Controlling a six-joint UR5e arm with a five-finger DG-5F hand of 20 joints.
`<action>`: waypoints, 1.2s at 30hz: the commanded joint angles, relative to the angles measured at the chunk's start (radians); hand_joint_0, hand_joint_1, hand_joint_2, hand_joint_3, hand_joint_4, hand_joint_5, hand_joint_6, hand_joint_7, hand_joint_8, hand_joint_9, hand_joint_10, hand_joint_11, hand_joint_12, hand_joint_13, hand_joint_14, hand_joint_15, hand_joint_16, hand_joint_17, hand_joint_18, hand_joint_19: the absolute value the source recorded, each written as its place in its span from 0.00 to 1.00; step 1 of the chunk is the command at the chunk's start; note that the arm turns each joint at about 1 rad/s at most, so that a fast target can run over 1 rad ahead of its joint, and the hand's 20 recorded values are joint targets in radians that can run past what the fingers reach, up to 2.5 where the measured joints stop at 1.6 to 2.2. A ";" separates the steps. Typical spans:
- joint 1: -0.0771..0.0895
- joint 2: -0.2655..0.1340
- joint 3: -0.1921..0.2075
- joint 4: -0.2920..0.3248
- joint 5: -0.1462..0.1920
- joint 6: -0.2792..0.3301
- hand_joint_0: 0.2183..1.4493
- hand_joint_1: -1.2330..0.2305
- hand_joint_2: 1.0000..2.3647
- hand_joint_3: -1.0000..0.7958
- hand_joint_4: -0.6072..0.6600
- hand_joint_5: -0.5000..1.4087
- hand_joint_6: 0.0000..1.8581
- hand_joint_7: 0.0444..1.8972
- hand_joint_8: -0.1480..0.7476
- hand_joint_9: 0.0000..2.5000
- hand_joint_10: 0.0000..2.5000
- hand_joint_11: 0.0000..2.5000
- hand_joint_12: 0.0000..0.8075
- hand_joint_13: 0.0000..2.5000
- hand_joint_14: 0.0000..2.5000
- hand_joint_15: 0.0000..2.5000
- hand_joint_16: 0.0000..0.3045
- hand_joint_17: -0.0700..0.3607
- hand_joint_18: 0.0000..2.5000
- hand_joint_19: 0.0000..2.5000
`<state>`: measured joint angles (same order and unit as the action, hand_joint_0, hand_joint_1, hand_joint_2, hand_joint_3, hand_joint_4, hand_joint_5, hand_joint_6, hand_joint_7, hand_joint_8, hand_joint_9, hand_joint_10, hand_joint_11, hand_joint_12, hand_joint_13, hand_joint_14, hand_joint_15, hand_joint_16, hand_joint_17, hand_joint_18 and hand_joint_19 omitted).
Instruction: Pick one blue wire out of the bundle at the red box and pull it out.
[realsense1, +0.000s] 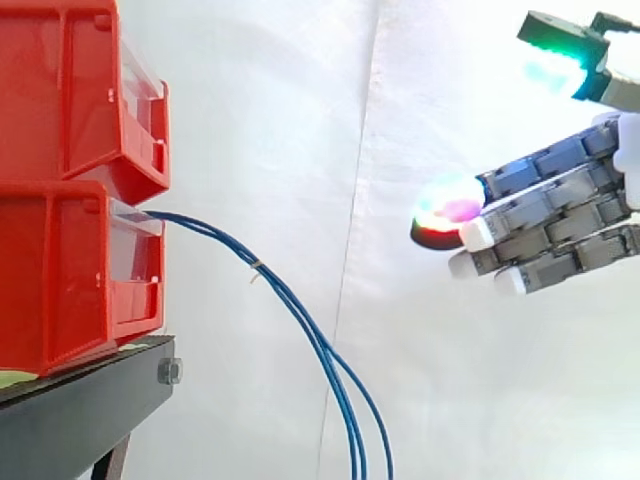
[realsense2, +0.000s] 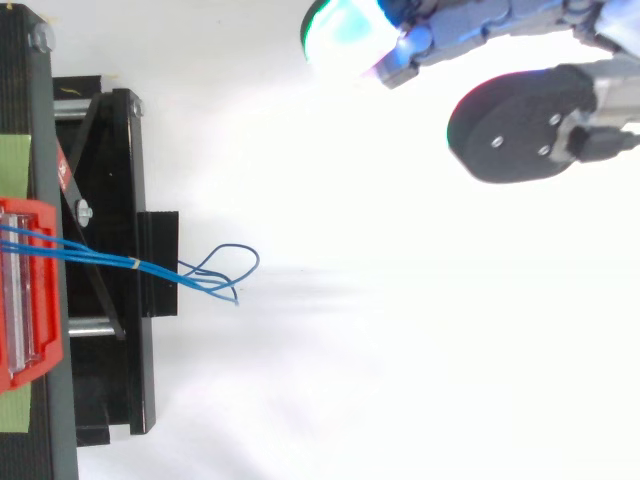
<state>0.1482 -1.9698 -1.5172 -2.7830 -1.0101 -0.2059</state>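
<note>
Two red bins are stacked at the left in the side view; the lower red bin (realsense1: 70, 280) has a bundle of thin blue wires (realsense1: 300, 320) coming out of its front and drooping down to the right. From above, the same blue wires (realsense2: 150, 268) leave the red bin (realsense2: 30, 290) and end in a loop. My hand (realsense1: 560, 225) hangs at the right, well clear of the wires and higher than them. Its fingers are straight and point left, holding nothing. The top view has the hand (realsense2: 470, 25) at the upper edge.
The bins rest on a black stand (realsense1: 80, 400) at lower left, whose frame (realsense2: 140, 260) runs under the wires. A white curtain hangs behind everything. Open room lies between the hand and the bins.
</note>
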 joint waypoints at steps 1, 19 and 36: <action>0.008 -0.027 0.000 0.060 0.001 -0.018 0.21 0.43 0.00 0.28 0.80 0.18 0.27 0.42 0.58 0.26 0.00 0.09 0.55 0.16 0.00 0.04 0.20 0.49 0.20 0.11; 0.040 -0.142 0.018 0.241 0.004 -0.052 0.22 0.40 0.00 0.28 0.81 0.19 0.27 0.44 0.57 0.26 0.00 0.09 0.54 0.16 0.00 0.05 0.20 0.48 0.20 0.11; 0.074 -0.196 0.026 0.258 0.074 -0.086 0.23 0.40 0.00 0.29 0.80 0.19 0.27 0.44 0.57 0.26 0.00 0.09 0.54 0.16 0.00 0.05 0.20 0.47 0.20 0.11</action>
<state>0.2199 -2.1384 -1.4959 -2.5315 -0.9424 -0.3043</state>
